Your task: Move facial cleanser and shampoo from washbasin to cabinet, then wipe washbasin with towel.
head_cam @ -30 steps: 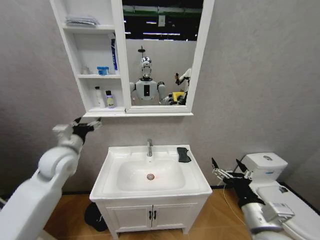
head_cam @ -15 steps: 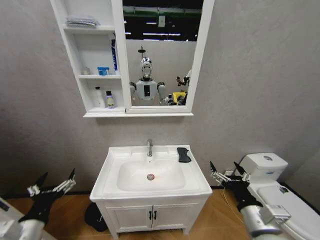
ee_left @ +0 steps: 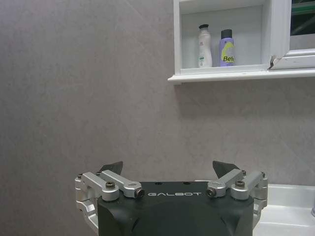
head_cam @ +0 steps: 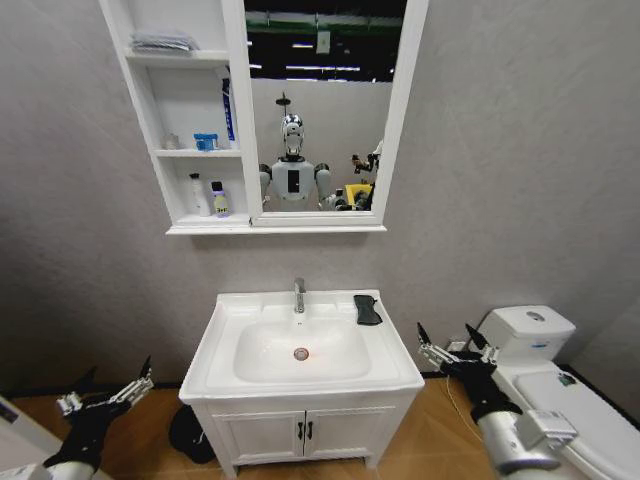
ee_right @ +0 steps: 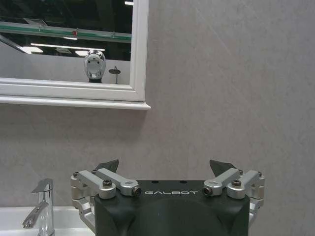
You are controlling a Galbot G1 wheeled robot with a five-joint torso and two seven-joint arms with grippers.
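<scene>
Two bottles (head_cam: 210,197) shelved in cabinet (head_cam: 185,150); my left hand (head_cam: 105,392) and right hand (head_cam: 452,348) released, low. Next: grasp towel (head_cam: 367,308), wipe washbasin (head_cam: 225,372).

You can read "GALBOT" in pale letters on the black body of the left gripper (ee_left: 168,169), and the same word on the right gripper (ee_right: 165,167). On the purple bottle (ee_left: 227,47) on the cabinet's (ee_left: 221,76) lowest shelf, the label begins "Be"; the remaining letters are too small to tell.
</scene>
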